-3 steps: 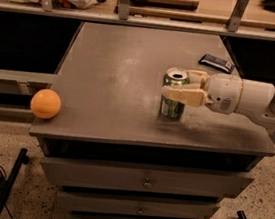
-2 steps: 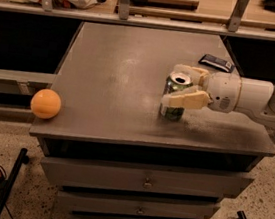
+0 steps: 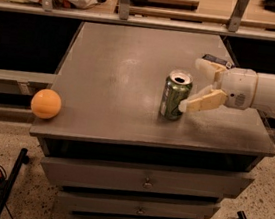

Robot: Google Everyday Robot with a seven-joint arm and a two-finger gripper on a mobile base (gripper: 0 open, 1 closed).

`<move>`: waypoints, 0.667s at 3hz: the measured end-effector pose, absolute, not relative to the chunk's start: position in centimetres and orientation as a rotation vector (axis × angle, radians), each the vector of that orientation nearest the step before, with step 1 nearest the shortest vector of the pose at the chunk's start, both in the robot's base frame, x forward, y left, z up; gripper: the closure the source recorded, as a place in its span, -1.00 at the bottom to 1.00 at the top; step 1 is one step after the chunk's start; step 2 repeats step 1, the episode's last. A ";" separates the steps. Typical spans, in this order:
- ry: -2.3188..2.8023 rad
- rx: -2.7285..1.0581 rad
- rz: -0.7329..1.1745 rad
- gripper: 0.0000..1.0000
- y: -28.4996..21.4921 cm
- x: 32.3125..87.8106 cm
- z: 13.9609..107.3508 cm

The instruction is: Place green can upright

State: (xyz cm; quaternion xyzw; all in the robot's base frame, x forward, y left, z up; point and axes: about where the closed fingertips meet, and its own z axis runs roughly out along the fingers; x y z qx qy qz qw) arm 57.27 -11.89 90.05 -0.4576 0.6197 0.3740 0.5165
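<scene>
The green can [image 3: 174, 96] stands upright on the grey table top [image 3: 111, 78], right of centre, its silver top with the opening facing up. My gripper [image 3: 191, 85] is just right of the can, coming in from the right edge. It is open, with one finger [image 3: 206, 66] behind the can's right side and the other finger [image 3: 202, 101] in front, its tip at or very near the can's lower right side. The gripper holds nothing.
An orange ball [image 3: 46, 103] sits at the table's front left corner. A flat dark packet [image 3: 216, 59] lies behind the gripper near the right edge. A shelf rail [image 3: 139, 21] with posts runs behind the table; drawers [image 3: 143, 183] are below.
The gripper has opened wider and drawn back a little to the right, away from the can. The can stays upright in the same spot.
</scene>
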 end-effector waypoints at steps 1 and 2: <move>1.558 -1.086 0.831 -1.00 -14.2 57.7 90.7; 1.558 -1.086 0.831 -1.00 -14.2 57.7 90.7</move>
